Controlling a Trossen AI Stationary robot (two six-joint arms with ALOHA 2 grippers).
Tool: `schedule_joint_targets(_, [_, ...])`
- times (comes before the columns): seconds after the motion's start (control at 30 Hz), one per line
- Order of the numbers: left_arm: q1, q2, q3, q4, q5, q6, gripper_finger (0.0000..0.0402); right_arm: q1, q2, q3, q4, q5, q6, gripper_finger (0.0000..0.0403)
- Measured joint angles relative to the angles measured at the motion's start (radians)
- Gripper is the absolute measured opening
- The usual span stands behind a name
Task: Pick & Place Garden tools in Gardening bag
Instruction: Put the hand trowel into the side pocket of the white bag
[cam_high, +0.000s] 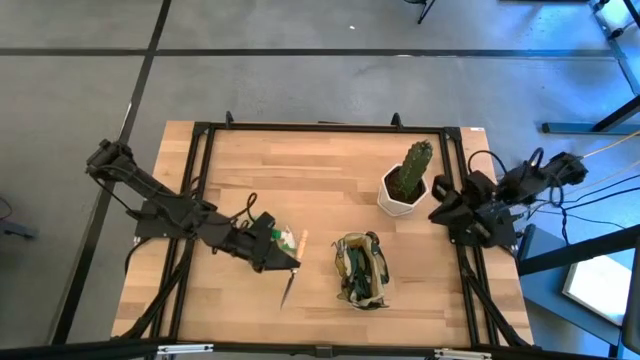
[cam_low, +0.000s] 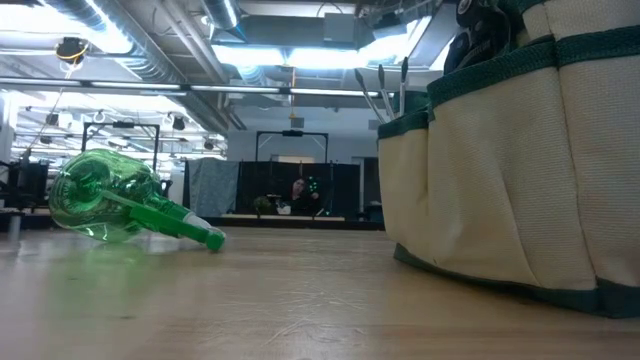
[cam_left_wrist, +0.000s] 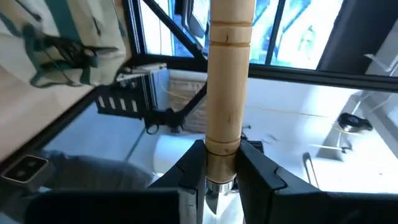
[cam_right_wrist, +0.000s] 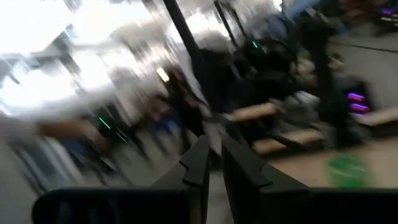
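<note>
The left arm reached in from the table's left edge, its links angled across the surface toward the middle. The left gripper (cam_high: 283, 258) sat at the forward end of that reach, well above the table. Its fingers (cam_left_wrist: 189, 171) were clamped on the wooden handle of a trowel (cam_left_wrist: 227, 81), which ran crosswise between them. The right arm was folded back at the table's right edge. The right gripper (cam_right_wrist: 213, 163) pointed off the table, its fingers drawn nearly together with only a thin slit between them, gripping nothing.
</note>
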Motion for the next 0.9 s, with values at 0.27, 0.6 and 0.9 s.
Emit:
schedule_joint_targets(0.27, [0.088,0.057,0.000,0.165,0.083,0.005,0.0054,0.000,0.358,0.484,-0.561,0.127,-0.449,0.0061])
schedule_joint_targets(0.6, [0.148,0.124,0.000,0.279,0.129,-0.035,0.0054,0.013,0.658,0.668,-0.690,0.320,-0.759,0.0165])
schedule_joint_targets(0.9, [0.180,0.209,0.000,0.456,0.129,-0.115,0.0054,0.072,0.814,0.669,-0.493,0.531,-1.105,0.0265])
